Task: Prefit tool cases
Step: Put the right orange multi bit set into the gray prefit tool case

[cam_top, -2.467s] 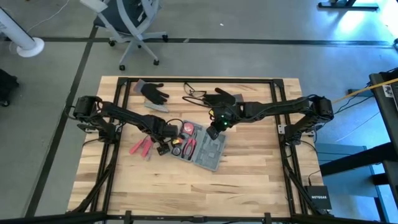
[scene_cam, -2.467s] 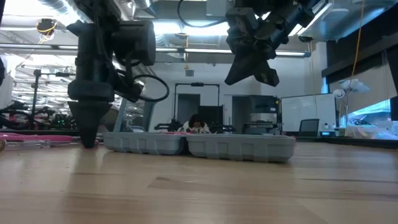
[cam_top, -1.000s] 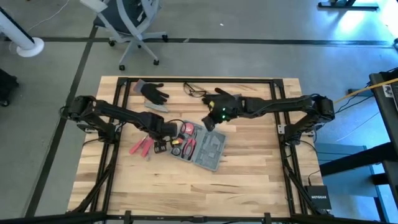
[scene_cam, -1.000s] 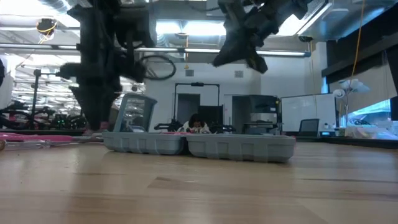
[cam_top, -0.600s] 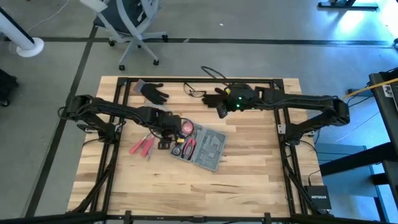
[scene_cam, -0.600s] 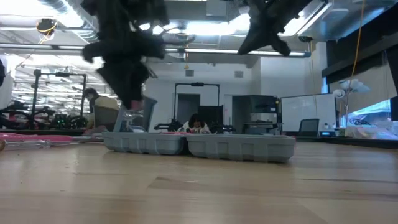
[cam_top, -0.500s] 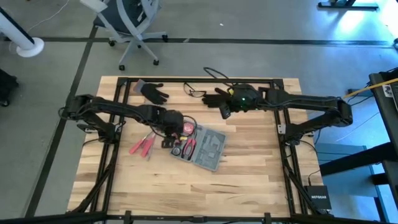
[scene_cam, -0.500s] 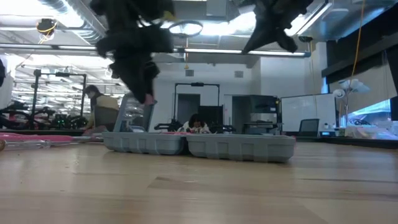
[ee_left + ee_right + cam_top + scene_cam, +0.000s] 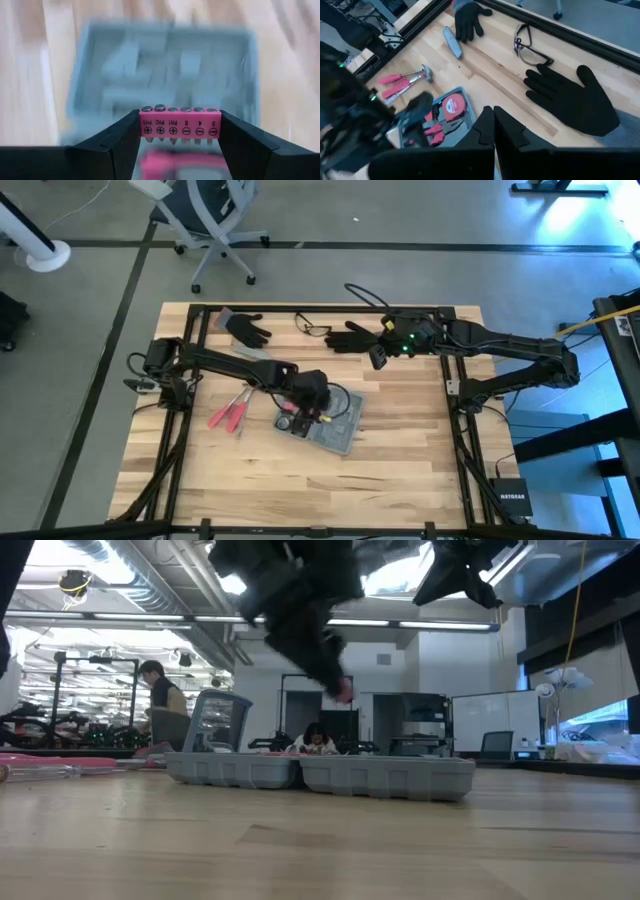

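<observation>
**Left arm carrying bit holder over open case**

My left gripper (image 9: pixel 180 131) has its fingers spread fairly wide and clamped on the ends of a pink bit holder (image 9: pixel 180 126), bits facing up, so I judge I can drop it straight into a slot. I hold it above the tool case (image 9: pixel 335 420), which lies open and flat near the table's (image 9: pixel 400 470) middle, with a red tape measure (image 9: pixel 453 105) and pliers (image 9: pixel 437 129) already seated. My right gripper (image 9: pixel 493 125) is fully closed, empty, parked up by the black glove (image 9: pixel 350 337), I'd say to keep clear.

Case slots are smeared in the left wrist view; I can't tell which slot is the target. In the low view the case's contents are hidden behind its wall.
</observation>
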### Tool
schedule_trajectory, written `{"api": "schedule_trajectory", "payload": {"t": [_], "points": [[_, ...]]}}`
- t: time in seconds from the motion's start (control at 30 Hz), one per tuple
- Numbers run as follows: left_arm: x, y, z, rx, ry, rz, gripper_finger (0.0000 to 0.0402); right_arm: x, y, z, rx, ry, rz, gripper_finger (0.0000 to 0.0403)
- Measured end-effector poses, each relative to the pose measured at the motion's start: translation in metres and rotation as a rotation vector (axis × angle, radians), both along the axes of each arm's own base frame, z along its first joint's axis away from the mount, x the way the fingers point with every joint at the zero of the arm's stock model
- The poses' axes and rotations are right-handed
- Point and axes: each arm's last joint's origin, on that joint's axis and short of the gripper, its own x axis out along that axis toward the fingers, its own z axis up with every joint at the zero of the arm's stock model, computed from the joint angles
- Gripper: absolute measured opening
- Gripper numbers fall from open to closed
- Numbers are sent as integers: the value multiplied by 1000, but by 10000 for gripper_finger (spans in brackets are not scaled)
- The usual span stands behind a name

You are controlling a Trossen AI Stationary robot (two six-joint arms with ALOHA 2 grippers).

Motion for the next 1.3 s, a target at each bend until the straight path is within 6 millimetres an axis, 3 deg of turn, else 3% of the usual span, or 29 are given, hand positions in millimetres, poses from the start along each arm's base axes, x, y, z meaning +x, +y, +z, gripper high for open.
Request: {"api": "schedule_trajectory", "payload": {"t": [0.2, 0.47, 0.8, 1.2, 1.3], "points": [[12, -11, -2, 15, -100, -69, 234, 0, 0, 0, 1, -4, -14, 0], [27, -14, -27, 55, -124, -128, 234, 0, 0, 1, 8, -10, -30, 0], [75, -13, -49, 82, -118, -125, 234, 0, -1, 1, -7, -6, -37, 0], [63, -1, -47, 142, 128, -82, 234, 0, -1, 0, -29, 5, -18, 0], [66, -3, -48, 142, 97, -88, 234, 0, -1, 0, -29, 6, -17, 0]]}}
